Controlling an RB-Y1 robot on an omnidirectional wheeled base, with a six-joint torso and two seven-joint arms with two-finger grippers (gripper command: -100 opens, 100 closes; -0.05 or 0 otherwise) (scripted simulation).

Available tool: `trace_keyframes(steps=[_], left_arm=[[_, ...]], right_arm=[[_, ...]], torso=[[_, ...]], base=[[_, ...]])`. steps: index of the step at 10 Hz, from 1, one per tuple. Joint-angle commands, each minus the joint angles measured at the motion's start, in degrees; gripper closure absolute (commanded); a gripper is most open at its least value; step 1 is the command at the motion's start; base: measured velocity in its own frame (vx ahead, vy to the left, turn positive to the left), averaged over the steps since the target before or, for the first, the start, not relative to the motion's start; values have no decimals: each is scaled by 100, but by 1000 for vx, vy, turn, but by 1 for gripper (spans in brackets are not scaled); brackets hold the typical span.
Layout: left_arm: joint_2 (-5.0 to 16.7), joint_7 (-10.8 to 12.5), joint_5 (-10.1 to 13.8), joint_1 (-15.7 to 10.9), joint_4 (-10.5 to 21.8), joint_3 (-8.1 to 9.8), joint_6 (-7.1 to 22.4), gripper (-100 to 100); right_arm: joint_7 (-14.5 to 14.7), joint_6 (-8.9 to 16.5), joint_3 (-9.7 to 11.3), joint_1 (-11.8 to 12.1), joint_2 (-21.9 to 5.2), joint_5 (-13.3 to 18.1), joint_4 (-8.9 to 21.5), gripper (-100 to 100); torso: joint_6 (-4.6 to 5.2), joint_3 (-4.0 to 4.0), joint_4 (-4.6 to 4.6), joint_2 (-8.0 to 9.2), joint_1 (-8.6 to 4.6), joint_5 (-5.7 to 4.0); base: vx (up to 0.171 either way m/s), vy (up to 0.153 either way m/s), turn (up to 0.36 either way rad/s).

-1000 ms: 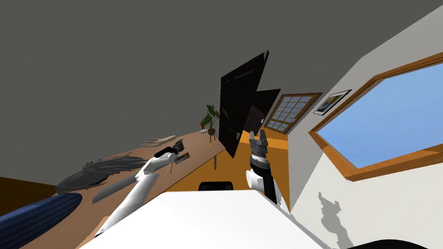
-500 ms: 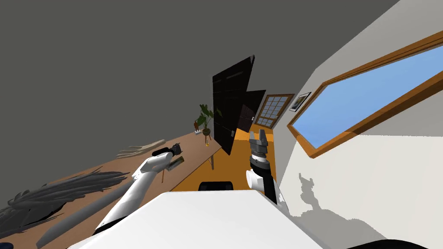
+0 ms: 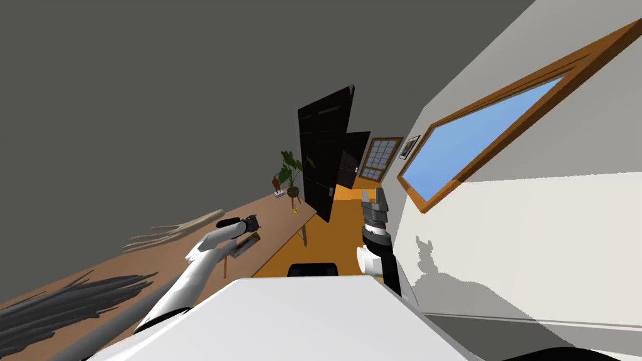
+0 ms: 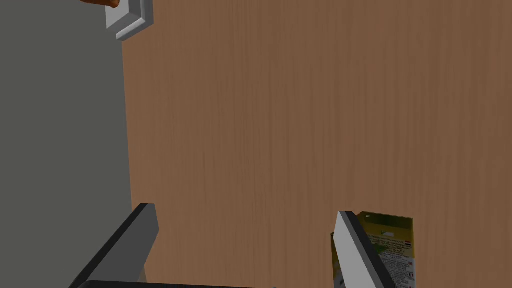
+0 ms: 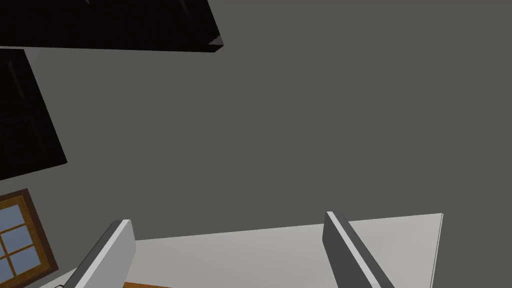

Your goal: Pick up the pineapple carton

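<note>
The pineapple carton [image 4: 392,250], yellow-green with small print, lies flat on the brown wooden table [image 4: 300,125]. My left gripper [image 4: 244,212] hovers over the table, open, with bare wood between its fingers. The carton sits just outside one finger [image 4: 357,247], not between the two. In the head view the carton [image 3: 246,244] shows as a small dark-green slab right beside the left gripper [image 3: 251,222]. My right gripper [image 3: 374,195] is raised over the orange floor, well apart from the table, and stands open [image 5: 227,219] with nothing in it.
The table [image 3: 276,216] runs along a grey wall. Pale twigs [image 3: 166,229] and grey feathery stuff [image 3: 63,307] lie on it to the left of my arm. A small white frame [image 4: 131,17] and a potted plant [image 3: 288,172] stand at the far end. Black doors [image 3: 323,150] lie beyond.
The whole head view has swung, so I have turned or moved along the table. The carton has shifted a little toward the lower left relative to the left gripper. The right arm holds its pose.
</note>
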Motion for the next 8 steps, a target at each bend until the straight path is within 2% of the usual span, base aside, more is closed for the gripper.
trace_keyframes(steps=[1,2,3,4,5,7,8], left_arm=[[91,139,68,-63,286,159,286,-100],[91,139,68,-63,303,159,413,-100],[155,246,115,-107,509,286,591,-100],[155,246,115,-107,573,286,678,-100],[221,352,151,-141,783,410,888,-100],[221,352,151,-141,836,410,927,-100],[287,456,175,-167,1062,530,1160,-100]], right_arm=[[0,0,0,0,0,0,0,0],[0,0,1,-1,0,0,0,0],[0,0,0,0,0,0,0,0],[0,0,0,-1,0,0,0,0],[0,0,0,0,0,0,0,0],[0,0,0,0,0,0,0,0],[0,0,0,1,0,0,0,0]], torso=[[0,0,0,0,0,0],[4,0,0,0,-2,-1],[1,0,0,-1,-3,-1],[5,0,0,-1,0,-1],[-1,-1,0,-2,-1,0],[-1,-1,0,-2,-3,-1],[-2,-3,-1,-6,-8,-2]], base=[[-28,33,-252],[-26,36,-165],[-29,43,-287],[-25,41,-136],[-29,33,-270],[-20,24,-59],[-18,18,-225]])
